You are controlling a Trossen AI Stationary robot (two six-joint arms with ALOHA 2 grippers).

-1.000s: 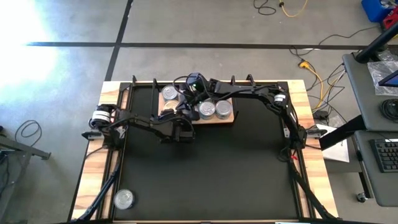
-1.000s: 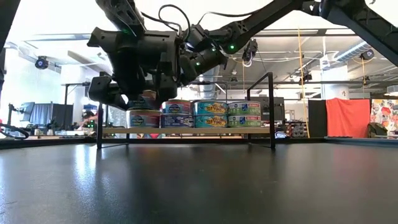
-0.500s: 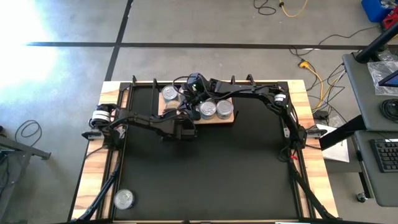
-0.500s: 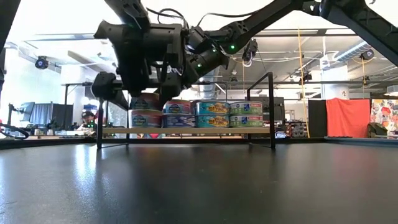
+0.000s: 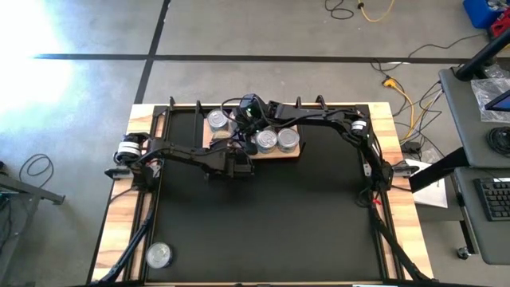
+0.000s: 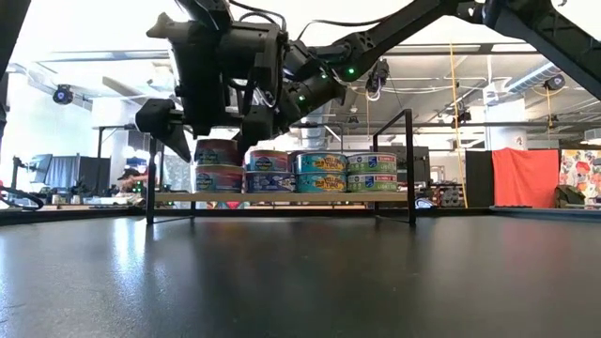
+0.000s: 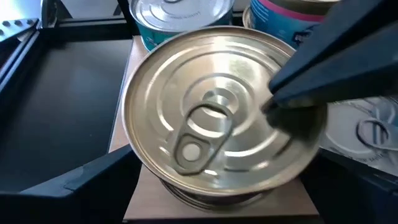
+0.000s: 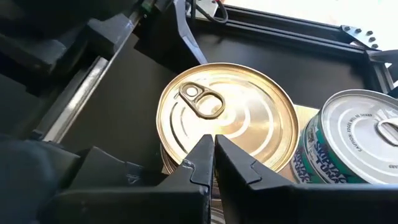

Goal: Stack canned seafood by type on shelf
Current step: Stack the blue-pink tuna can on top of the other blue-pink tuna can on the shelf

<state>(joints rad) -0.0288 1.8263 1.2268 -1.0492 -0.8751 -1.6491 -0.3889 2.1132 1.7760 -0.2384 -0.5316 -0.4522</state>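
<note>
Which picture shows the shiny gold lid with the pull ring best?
The right wrist view: the round gold-lidded tin lies nearly unobstructed. The left wrist view has a dark finger across it; low shows only its side; high hides it.

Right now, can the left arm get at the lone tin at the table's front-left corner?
Probably yes. The lone tin sits alone on bare table on the left arm's side, nothing around it. The left tool is open above the gold-lidded tin on the shelf, holding nothing.

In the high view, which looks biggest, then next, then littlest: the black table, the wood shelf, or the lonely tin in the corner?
1. The black table looks biggest by far.
2. The shelf comes next, though the arms hide part of it.
3. The lone tin near the table's front left corner looks littlest.
</note>
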